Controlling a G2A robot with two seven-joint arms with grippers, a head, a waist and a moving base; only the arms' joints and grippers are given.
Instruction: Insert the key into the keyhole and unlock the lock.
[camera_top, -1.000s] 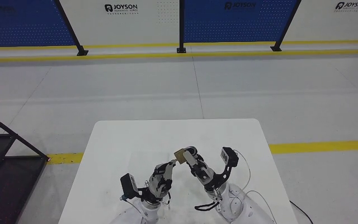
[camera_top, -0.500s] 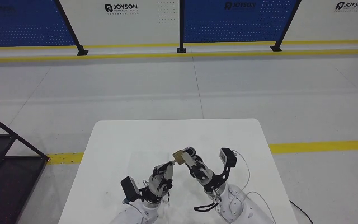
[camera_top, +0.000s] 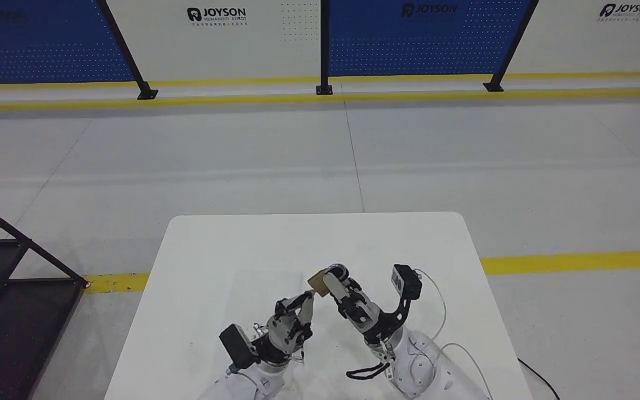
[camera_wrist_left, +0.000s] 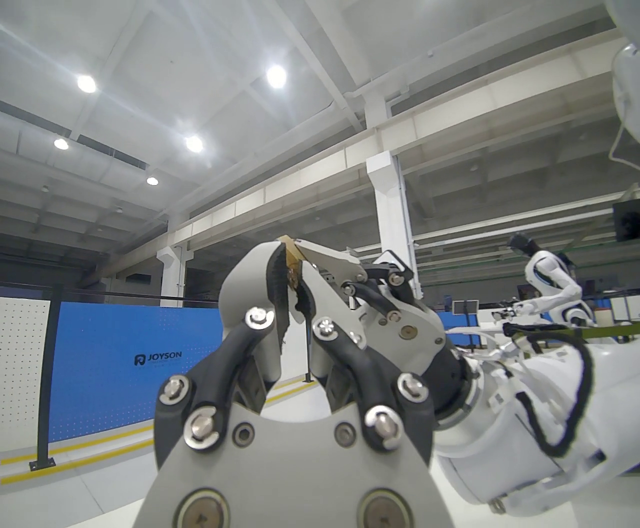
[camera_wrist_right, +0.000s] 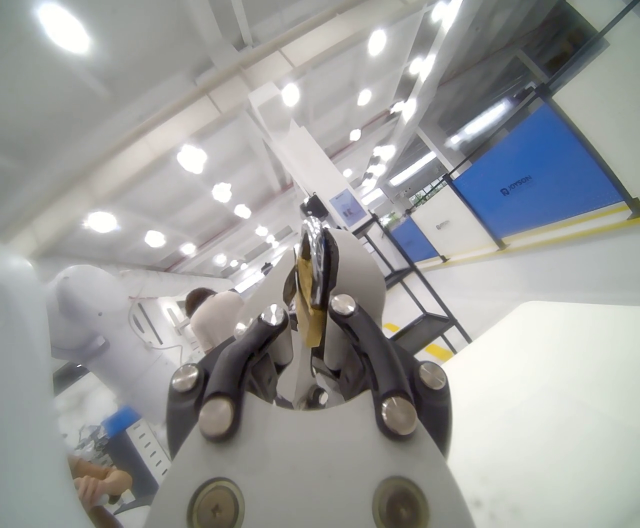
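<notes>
My right gripper (camera_top: 328, 282) is shut on the brass padlock (camera_top: 319, 278) and holds it above the near middle of the white table (camera_top: 250, 250). In the right wrist view the padlock (camera_wrist_right: 309, 295) is clamped between the fingers (camera_wrist_right: 357, 270), its silver shackle (camera_wrist_right: 312, 231) poking past the tips. My left gripper (camera_top: 305, 305) hangs just below and left of the lock, its fingertips right at it. In the left wrist view its fingers (camera_wrist_left: 250, 285) are shut on a small brass piece, seemingly the key (camera_wrist_left: 291, 260). The right gripper (camera_wrist_left: 350, 272) sits close behind it.
A dark metal rack (camera_top: 30, 270) stands off the table's left side. Yellow floor lines and blue barrier panels (camera_top: 425, 35) lie beyond the far edge. Bare tabletop spreads to the left, right and far side of both grippers.
The left gripper has turned a little, still right at the lock it was touching. The right gripper has kept the lock in about the same place.
</notes>
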